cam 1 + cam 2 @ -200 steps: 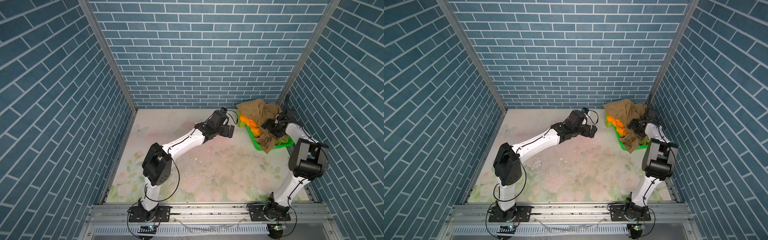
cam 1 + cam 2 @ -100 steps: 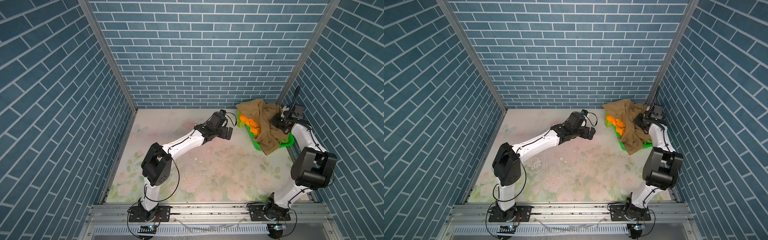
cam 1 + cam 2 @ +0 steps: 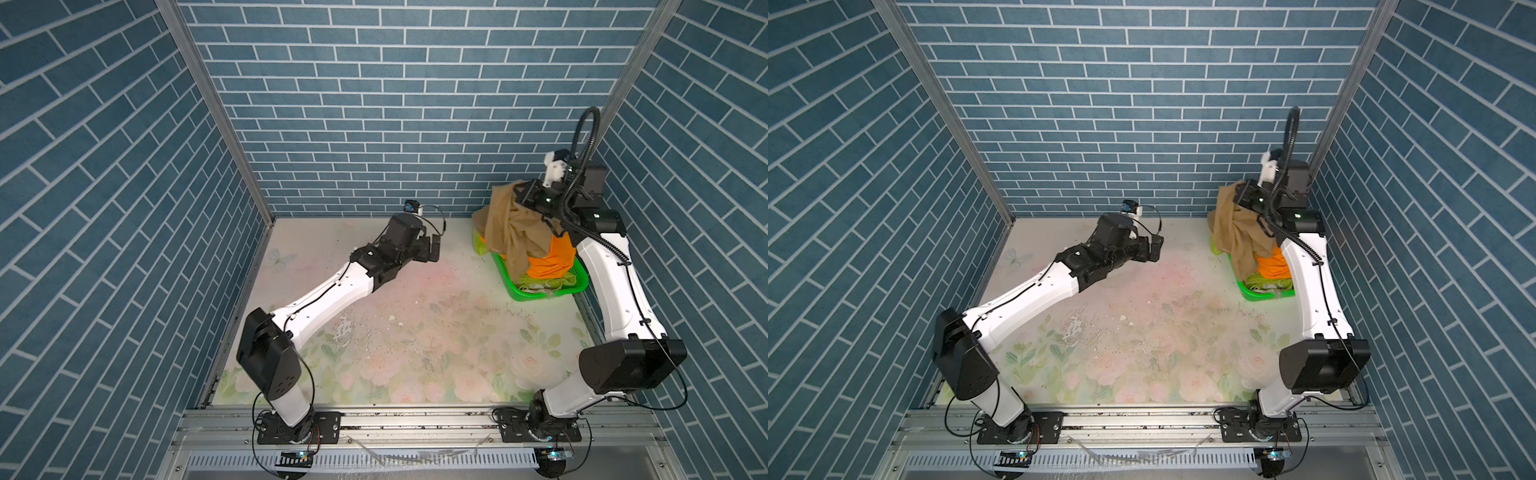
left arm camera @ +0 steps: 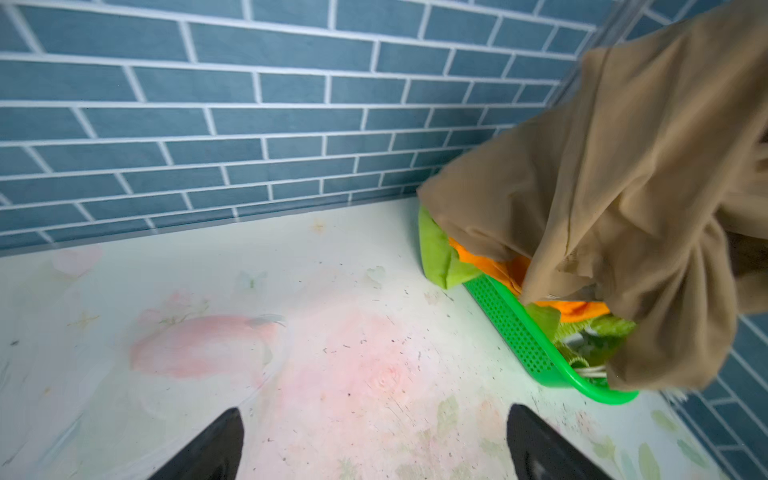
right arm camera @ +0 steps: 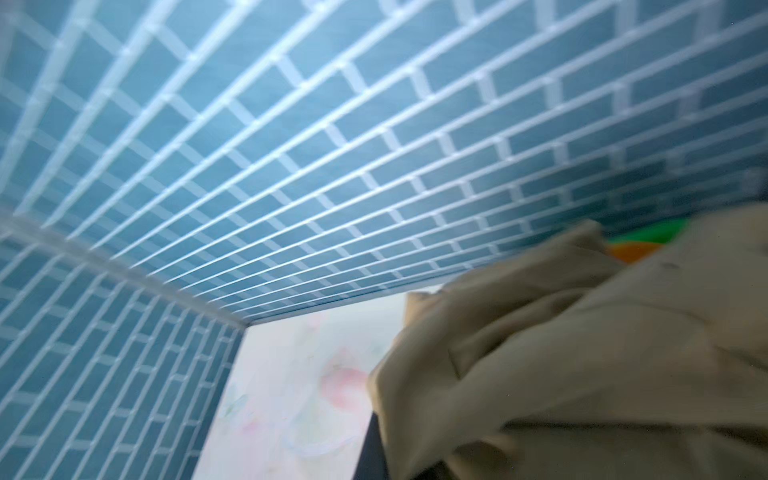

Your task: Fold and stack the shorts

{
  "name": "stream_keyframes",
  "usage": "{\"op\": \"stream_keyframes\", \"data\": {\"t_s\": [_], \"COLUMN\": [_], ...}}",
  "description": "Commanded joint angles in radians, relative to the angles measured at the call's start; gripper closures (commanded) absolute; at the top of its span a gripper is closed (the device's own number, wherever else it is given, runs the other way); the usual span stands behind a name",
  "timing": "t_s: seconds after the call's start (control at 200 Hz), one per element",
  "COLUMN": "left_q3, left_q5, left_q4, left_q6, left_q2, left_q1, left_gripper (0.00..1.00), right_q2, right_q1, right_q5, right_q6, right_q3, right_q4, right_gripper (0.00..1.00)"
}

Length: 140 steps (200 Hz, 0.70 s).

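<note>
The tan shorts (image 3: 511,232) hang in the air over the green basket (image 3: 536,295) at the back right. My right gripper (image 3: 523,196) is shut on their top edge, and the cloth hides its fingertips. In the right wrist view the tan shorts (image 5: 582,353) fill the near corner. The orange shorts (image 3: 552,257) lie bunched in the basket under them. The lime green shorts (image 4: 440,257) droop over the basket's far corner. My left gripper (image 4: 374,409) is open with nothing between its fingers. It hovers over the bare table left of the basket (image 4: 515,328), apart from all the shorts.
The floral table top (image 3: 415,332) lies between the two arms. Blue brick walls close in on the left, back and right; the basket sits in the back right corner, close to the right wall. A metal rail (image 3: 415,424) runs along the front edge.
My right gripper has shut on the tan shorts and lifted them up out of the basket, uncovering the orange shorts. The left arm has drawn back to the left and risen a little.
</note>
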Motion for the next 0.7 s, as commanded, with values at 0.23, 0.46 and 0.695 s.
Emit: {"op": "stream_keyframes", "data": {"t_s": [0.23, 0.46, 0.695], "left_q3": [-0.395, -0.487, -0.527], "left_q5": [-0.048, 0.008, 0.068], "left_q4": [0.165, 0.111, 0.101], "left_q6": [-0.228, -0.249, -0.260], "left_q2": [-0.420, -0.492, -0.419], "left_q1": [0.187, 0.228, 0.230], "left_gripper": [0.00, 0.00, 0.00], "right_q2": [0.148, 0.244, 0.052], "right_q1": [0.318, 0.252, 0.293], "right_q5": [0.069, 0.178, 0.208], "right_q6": [-0.071, 0.013, -0.018], "right_q3": [0.057, -0.211, -0.545], "right_q4": [-0.039, -0.076, 0.037], "right_gripper": [1.00, 0.48, 0.12]}}
